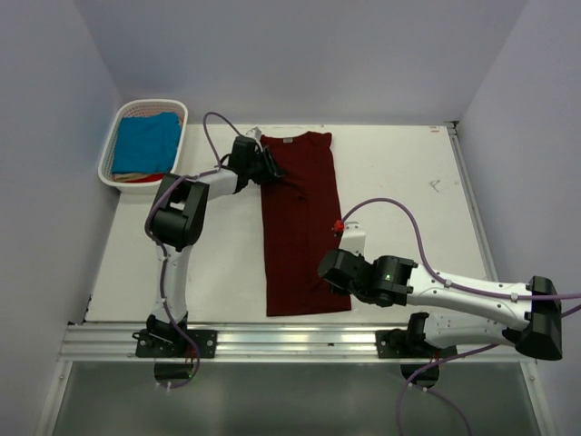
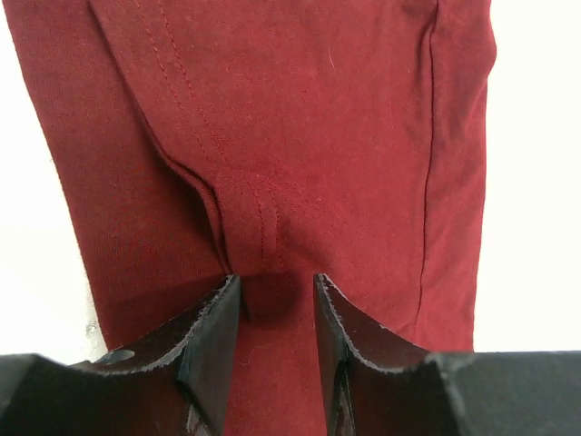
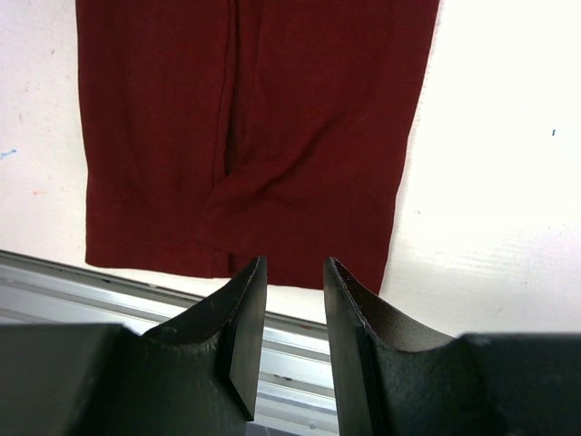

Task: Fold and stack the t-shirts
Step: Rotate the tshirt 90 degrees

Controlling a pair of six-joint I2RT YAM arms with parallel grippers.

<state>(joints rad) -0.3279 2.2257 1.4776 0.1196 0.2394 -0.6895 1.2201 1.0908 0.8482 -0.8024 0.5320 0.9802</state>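
The dark maroon t-shirt (image 1: 302, 227) lies flat on the white table, folded lengthwise into a long strip, neck at the far end. My left gripper (image 1: 275, 171) hovers over its upper left part. In the left wrist view the left gripper (image 2: 272, 282) is open, its jaws either side of a sleeve seam on the maroon t-shirt (image 2: 300, 136), gripping nothing. My right gripper (image 1: 327, 272) sits by the shirt's lower right edge. In the right wrist view the right gripper (image 3: 295, 263) is open and empty above the maroon t-shirt's hem (image 3: 245, 136). A turquoise t-shirt (image 1: 145, 141) lies in the basket.
The white slatted basket (image 1: 106, 156) stands at the table's far left corner, against the wall. A metal rail (image 1: 290, 338) runs along the near edge, also seen as the rail (image 3: 109, 291) in the right wrist view. Walls close in the left, back and right sides.
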